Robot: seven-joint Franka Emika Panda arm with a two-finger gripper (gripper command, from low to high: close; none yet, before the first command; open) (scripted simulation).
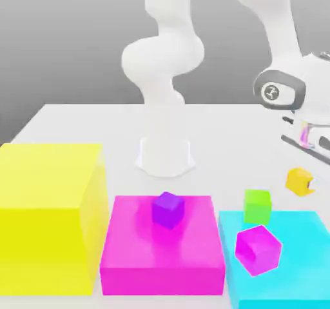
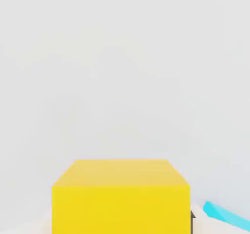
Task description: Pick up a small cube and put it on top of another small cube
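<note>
**Gripper up high, orange-yellow cube held in it**

Here's the gripper (image 1: pixel 308 135), off at the exterior view's right and raised above the counter (image 1: pixel 84 124), its fingers drawn together with a small cube between them. This is the small orange-yellow cube (image 1: pixel 300 180), tilted, held between the fingertips. In the hand view that same cube (image 2: pixel 120 196) looms large and close against the pale counter. Further below the gripper and toward the exterior view's left stands the small green cube (image 1: pixel 257 205), at the back edge of the cyan block (image 1: pixel 303 262). A magenta cube (image 1: pixel 258 249) sits on that cyan block. Further left, a purple cube (image 1: pixel 168 209) rests on the magenta block (image 1: pixel 161 256), and well away from the gripper stands the big yellow block (image 1: pixel 48 217).
</note>
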